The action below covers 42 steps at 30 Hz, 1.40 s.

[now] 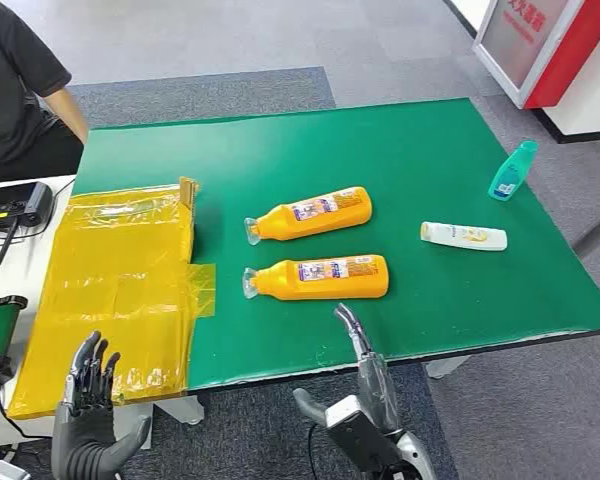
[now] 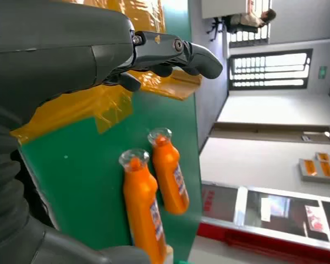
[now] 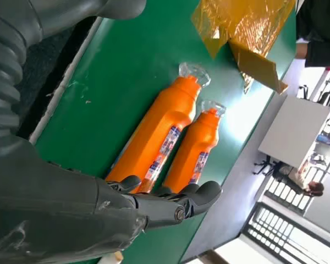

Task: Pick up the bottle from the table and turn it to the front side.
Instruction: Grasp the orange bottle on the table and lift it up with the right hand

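Two orange plastic bottles with clear caps lie on their sides on the green-covered counter (image 1: 433,150), side by side and parallel, caps pointing toward nine o'clock. The nearer orange bottle (image 1: 320,278) lies at the counter's middle, label up; the farther orange bottle (image 1: 312,214) rests just beyond it at twelve o'clock, slightly angled. The right robot hand (image 1: 357,345) hovers at the counter's near edge, at about five o'clock from the nearer bottle, fingers stretched out and apart, holding nothing and not touching the bottle. The left robot hand (image 1: 92,385) is raised at the near left corner, over the crinkled yellow plastic sheet (image 1: 116,290), fingers spread upward, empty. At three o'clock from the bottles lies a slim white tube-shaped bottle (image 1: 464,236), and a teal bottle (image 1: 513,171) lies farther off toward two o'clock near the counter's right edge. A person in a black top (image 1: 14,90) sits at ten o'clock beyond the yellow sheet.
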{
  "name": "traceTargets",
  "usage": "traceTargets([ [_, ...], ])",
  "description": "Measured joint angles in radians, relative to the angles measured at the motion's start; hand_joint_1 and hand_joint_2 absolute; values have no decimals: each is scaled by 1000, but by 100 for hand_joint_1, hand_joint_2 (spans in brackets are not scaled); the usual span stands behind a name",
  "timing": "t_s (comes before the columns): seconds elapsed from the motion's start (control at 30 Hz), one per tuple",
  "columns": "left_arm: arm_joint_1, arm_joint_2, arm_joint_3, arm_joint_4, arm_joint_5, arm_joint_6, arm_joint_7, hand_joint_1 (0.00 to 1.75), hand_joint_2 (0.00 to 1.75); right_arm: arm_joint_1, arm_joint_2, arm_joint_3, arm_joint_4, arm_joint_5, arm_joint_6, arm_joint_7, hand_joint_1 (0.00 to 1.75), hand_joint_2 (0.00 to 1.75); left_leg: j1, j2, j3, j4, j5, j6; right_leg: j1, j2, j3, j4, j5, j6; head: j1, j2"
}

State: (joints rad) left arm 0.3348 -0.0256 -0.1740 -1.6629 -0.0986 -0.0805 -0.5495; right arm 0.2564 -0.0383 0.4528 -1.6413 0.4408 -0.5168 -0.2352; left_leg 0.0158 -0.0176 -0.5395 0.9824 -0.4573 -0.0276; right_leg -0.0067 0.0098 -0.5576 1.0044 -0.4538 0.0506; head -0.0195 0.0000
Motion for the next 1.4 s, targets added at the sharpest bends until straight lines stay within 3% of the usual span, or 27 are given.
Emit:
traceTargets([
  [0.37,6,-27,109,19,-119,-22,56,0,175,22,1,-60,-64,77,-5,-9,0,175,0,0,0,0,0,0,0,0,0,0,0,0,0,0],
  [0.53,-25,-16,113,52,-172,-46,85,0,175,-32,0,-74,-65,241,88,71,0,175,0,0,0,0,1,0,0,0,0,0,1,0,0,0],
  [0.87,-54,9,113,91,-226,-40,106,0,175,-129,-15,-109,-48,393,242,194,0,175,0,0,0,0,1,0,0,0,0,0,1,0,0,0],
  [1.17,-66,22,107,104,-241,-48,99,0,175,-318,-69,-119,56,490,475,368,0,175,0,0,0,0,3,1,0,0,0,0,3,1,0,0],
  [1.4,-92,28,99,126,-243,-62,80,0,175,-493,-107,-113,226,484,563,412,0,175,0,0,-1,0,5,0,0,0,-1,0,5,0,0,0],
])
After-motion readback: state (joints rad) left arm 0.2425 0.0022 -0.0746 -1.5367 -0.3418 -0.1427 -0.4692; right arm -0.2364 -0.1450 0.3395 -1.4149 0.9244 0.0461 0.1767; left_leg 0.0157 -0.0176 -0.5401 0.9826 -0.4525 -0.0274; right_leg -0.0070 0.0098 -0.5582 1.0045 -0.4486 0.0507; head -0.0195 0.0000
